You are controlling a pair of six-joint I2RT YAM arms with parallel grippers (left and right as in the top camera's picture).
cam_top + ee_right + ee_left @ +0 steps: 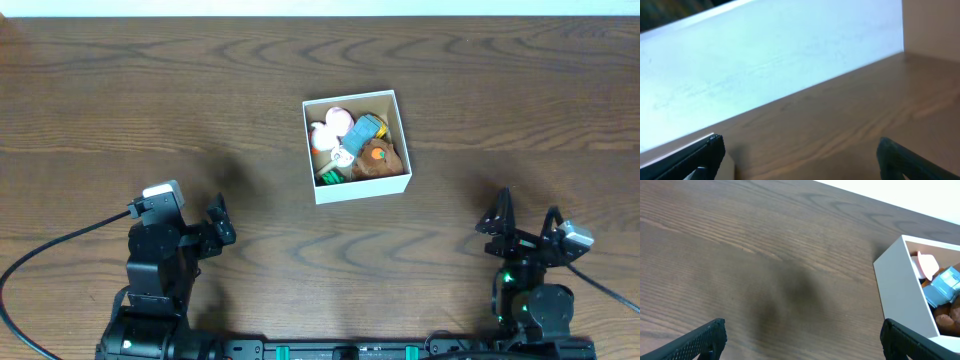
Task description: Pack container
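The container [361, 188] is a square white box with a brown inside, at the middle of the table. It holds several small toys: a pink and white one [330, 128], a blue one [365, 130] and a brown one [378, 158]. Its white wall also shows at the right of the left wrist view [897, 290]. My left gripper [219, 222] is open and empty, at the front left, apart from the box. My right gripper [527, 222] is open and empty at the front right. Both show bare wood between the fingers in the wrist views, left [802, 340] and right [800, 157].
The wooden table [150, 110] runs to a white far edge [320, 8]. A black cable [60, 245] trails from the left arm at the front left. The right wrist view shows the table edge and a pale wall [765, 55].
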